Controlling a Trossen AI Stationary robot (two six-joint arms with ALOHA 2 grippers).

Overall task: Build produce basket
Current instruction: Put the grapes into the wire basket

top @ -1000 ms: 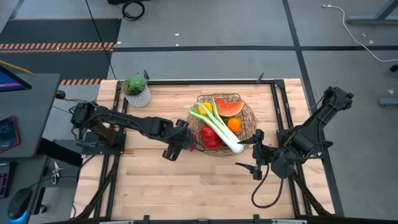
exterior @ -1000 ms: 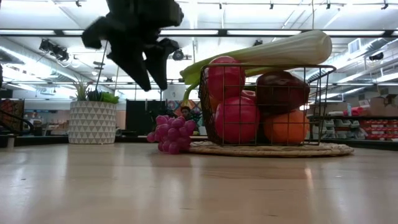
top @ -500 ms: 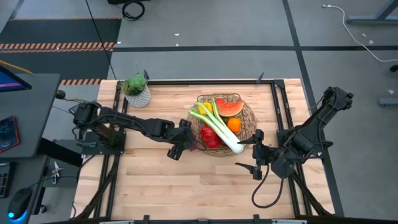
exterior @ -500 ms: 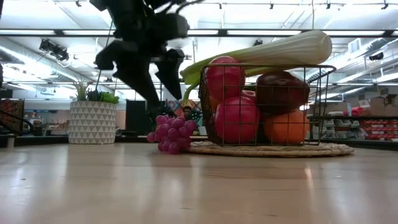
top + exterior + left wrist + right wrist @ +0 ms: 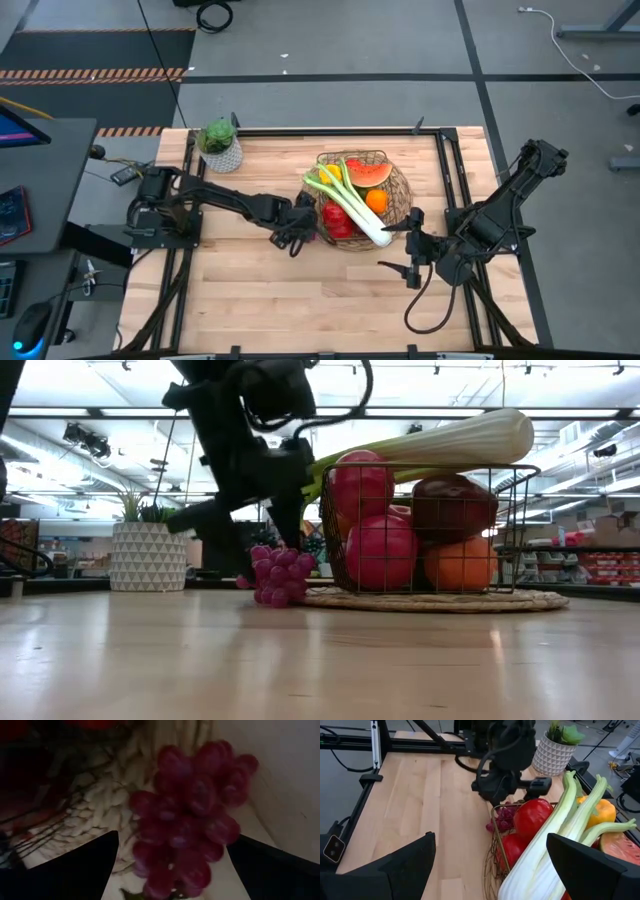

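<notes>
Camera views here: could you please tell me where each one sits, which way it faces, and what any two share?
High view: overhead, straight down on the table; both arms, the left gripper beside the basket, the right gripper waiting nearer the right edge.
Low view: table height, level across toward the room; the left arm drops over the grapes.
Left wrist view: past its own open fingers straddling the grapes.
Right wrist view: past its own open fingers toward basket, leek and left arm.
Shared: low and both wrist views show the grapes.

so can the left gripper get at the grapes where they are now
Probably yes: the left gripper hangs open right over the grapes, which lie on the table beside the basket, nothing between them.
</notes>
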